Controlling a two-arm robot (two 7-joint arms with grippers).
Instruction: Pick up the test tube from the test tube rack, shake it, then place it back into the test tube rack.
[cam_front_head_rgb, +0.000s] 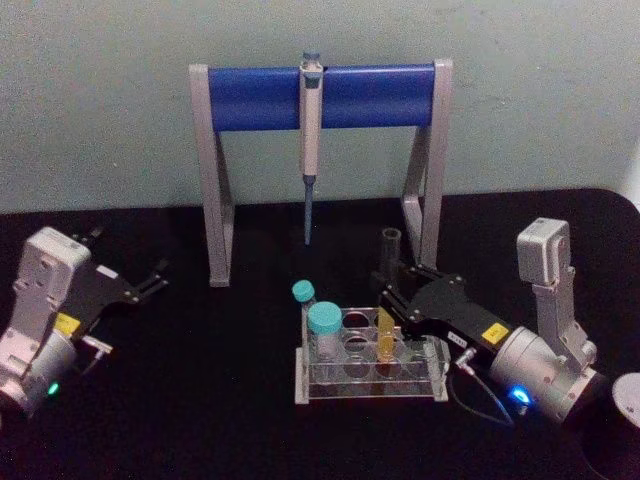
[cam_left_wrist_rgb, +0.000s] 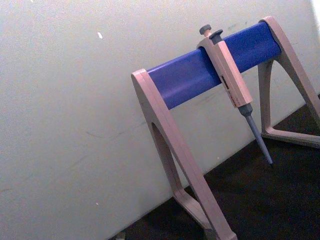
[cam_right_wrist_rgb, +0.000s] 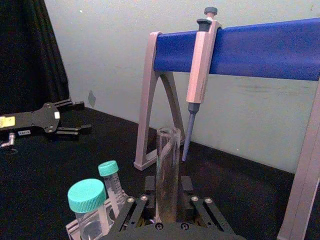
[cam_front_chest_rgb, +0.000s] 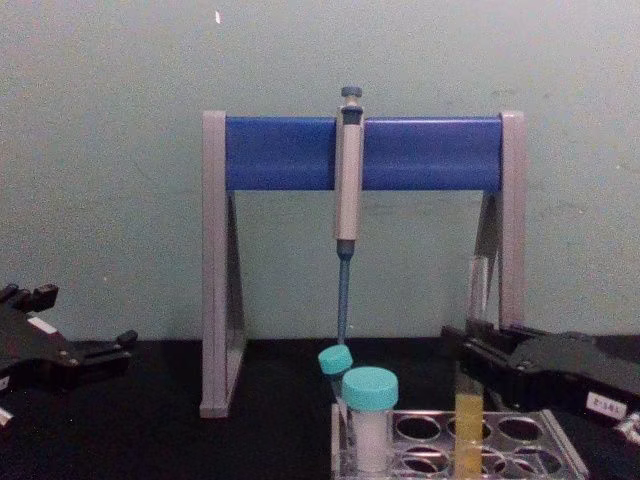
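Observation:
The test tube (cam_front_head_rgb: 386, 330), a thin clear glass tube with yellow-orange liquid low down, stands upright in the clear test tube rack (cam_front_head_rgb: 370, 392) at the table's middle front. My right gripper (cam_front_head_rgb: 392, 292) reaches in from the right and is opening around the tube's middle, above the liquid. The right wrist view has the tube (cam_right_wrist_rgb: 168, 170) rising straight between the fingers. From the chest, the tube (cam_front_chest_rgb: 469, 410) has its lower end down inside the rack (cam_front_chest_rgb: 560, 452). My left gripper (cam_front_head_rgb: 152, 278) rests open at the far left, holding nothing.
Two teal-capped tubes (cam_front_head_rgb: 324, 322) stand in the rack's left end. Behind it is the tall grey-and-blue pipette stand (cam_front_head_rgb: 250, 97) with a pipette (cam_front_head_rgb: 311, 150) hanging from its bar. A white object (cam_front_head_rgb: 630, 398) sits at the right edge. The table is black.

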